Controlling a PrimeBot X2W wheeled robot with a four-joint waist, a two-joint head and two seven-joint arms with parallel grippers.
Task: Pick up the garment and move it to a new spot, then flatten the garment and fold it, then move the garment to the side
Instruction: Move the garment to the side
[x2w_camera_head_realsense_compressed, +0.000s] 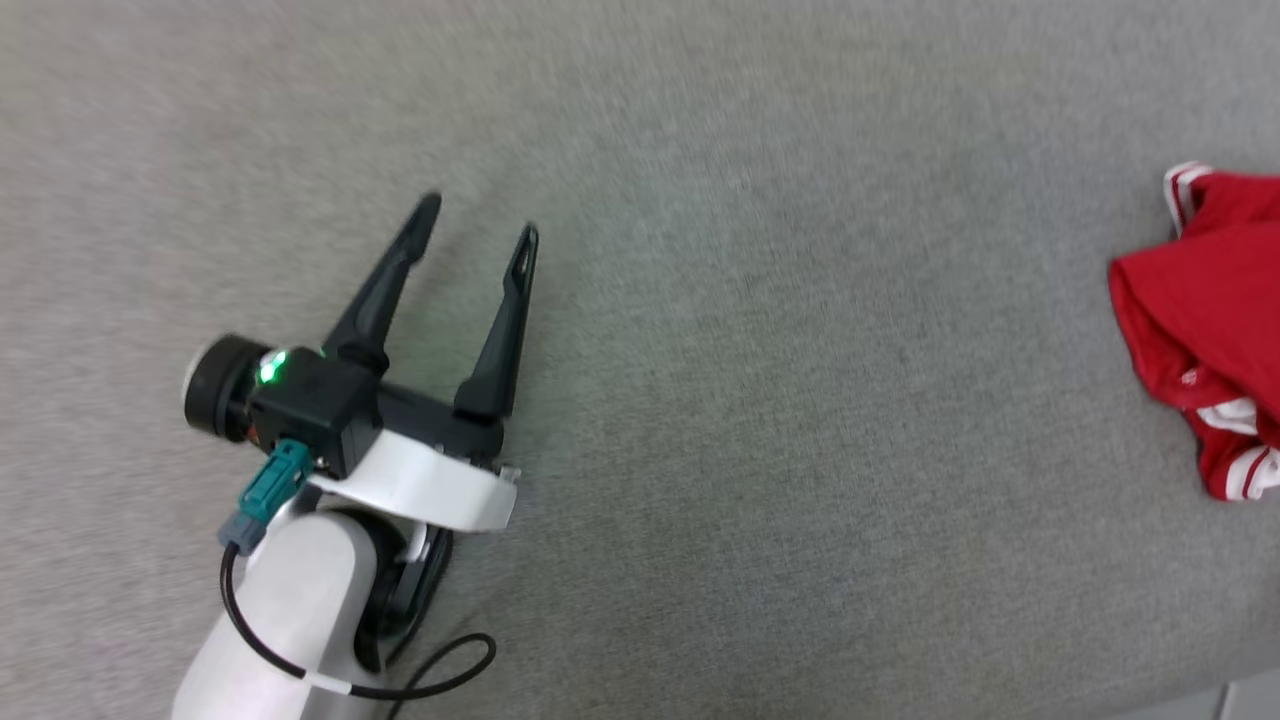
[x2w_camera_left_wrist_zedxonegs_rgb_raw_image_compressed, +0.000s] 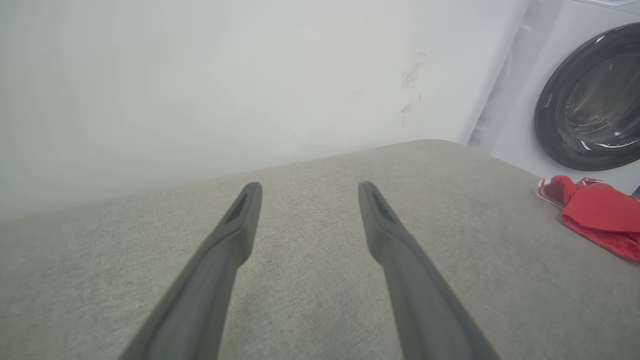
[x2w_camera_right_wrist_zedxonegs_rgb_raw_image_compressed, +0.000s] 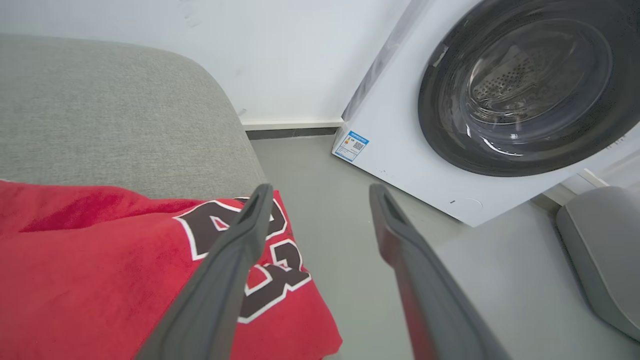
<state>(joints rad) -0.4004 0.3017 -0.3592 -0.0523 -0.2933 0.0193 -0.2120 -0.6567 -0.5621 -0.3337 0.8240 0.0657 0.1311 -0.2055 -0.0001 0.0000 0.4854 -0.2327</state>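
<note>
the garment (x2w_camera_head_realsense_compressed: 1205, 320) lies bunched at the right edge of the grey upholstered surface (x2w_camera_head_realsense_compressed: 750, 400), the fold rough, so i judge the move aside nearly done. left end effector (x2w_camera_head_realsense_compressed: 479, 218) and right end effector (x2w_camera_right_wrist_zedxonegs_rgb_raw_image_compressed: 321, 192) both gape wide, empty. white wall (x2w_camera_left_wrist_zedxonegs_rgb_raw_image_compressed: 200, 75), washing machine (x2w_camera_right_wrist_zedxonegs_rgb_raw_image_compressed: 400, 150) and grey floor (x2w_camera_right_wrist_zedxonegs_rgb_raw_image_compressed: 500, 280) lie beyond.

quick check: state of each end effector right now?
Left end effector: open, empty.
Right end effector: open, nothing between its fingers; not gripping the garment.
</note>
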